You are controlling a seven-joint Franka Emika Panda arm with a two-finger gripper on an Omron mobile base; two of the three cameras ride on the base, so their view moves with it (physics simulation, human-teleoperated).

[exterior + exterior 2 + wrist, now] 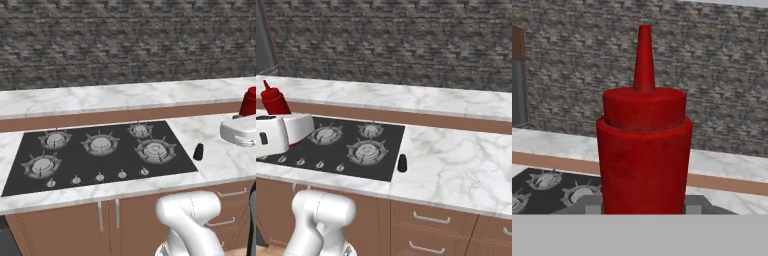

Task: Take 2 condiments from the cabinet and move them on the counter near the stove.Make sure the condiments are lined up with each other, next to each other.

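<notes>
Marble bench (220, 165) with inset cooktop and one shaker on it.
White, grey-veined bench over brown cupboards (426, 220) with silver handles. Black glass stove (100, 152) set flush, five burners, knobs along front edge. Small black shaker bottle (198, 151) stands upright on the marble just beside the stove's right edge.

From my seat, the red bottle (644, 150) hides its own base behind the white arm (281, 132). In the left base picture, the edge cuts it. I can't make out the small black shaker's (198, 151) cap.
</notes>
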